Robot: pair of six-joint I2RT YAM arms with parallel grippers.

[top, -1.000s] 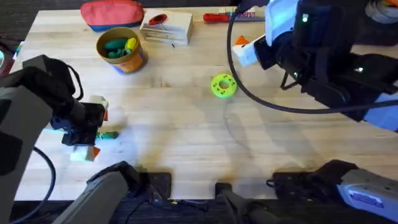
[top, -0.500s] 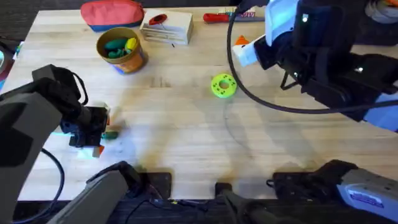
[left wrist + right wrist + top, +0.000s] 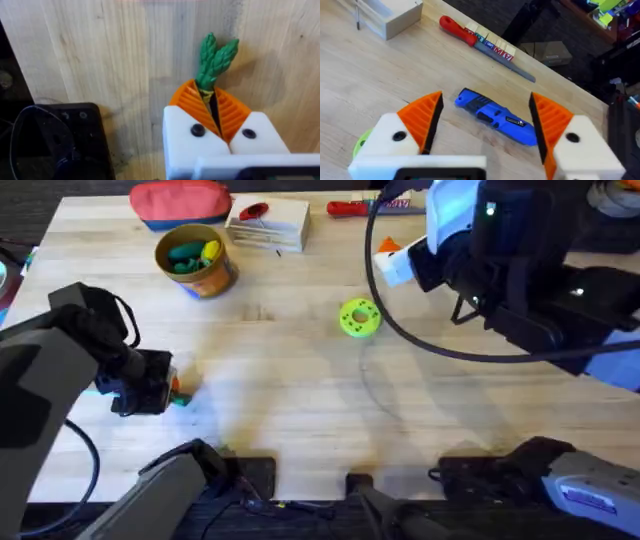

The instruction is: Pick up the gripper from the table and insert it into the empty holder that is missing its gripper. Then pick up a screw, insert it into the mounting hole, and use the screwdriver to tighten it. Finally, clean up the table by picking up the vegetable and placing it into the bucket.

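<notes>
My left gripper (image 3: 165, 392) (image 3: 212, 102), near the table's left edge, is shut on the vegetable (image 3: 215, 59) (image 3: 180, 397), a green leafy stalk that sticks out past the orange pads, close over the wood. The bucket (image 3: 215, 277), a yellow-orange tub with green and yellow pieces inside, stands at the back left. My right gripper (image 3: 390, 258) (image 3: 487, 125) hangs open high over the back right, above the blue screwdriver (image 3: 495, 116) lying on the table. The loose gripper part, the holder and the screw are out of view.
A red pouch (image 3: 180, 202) and a white box (image 3: 268, 225) (image 3: 390, 15) sit along the back edge, with a red-handled file (image 3: 352, 208) (image 3: 470, 36) to their right. A green-and-yellow ring (image 3: 360, 318) lies mid-table. A black device (image 3: 60, 140) lies beside my left gripper.
My left gripper's fingers, spread wide around the vegetable a second ago, have closed on it, and the wrist has shifted slightly away from the front edge. The right arm has not moved.
</notes>
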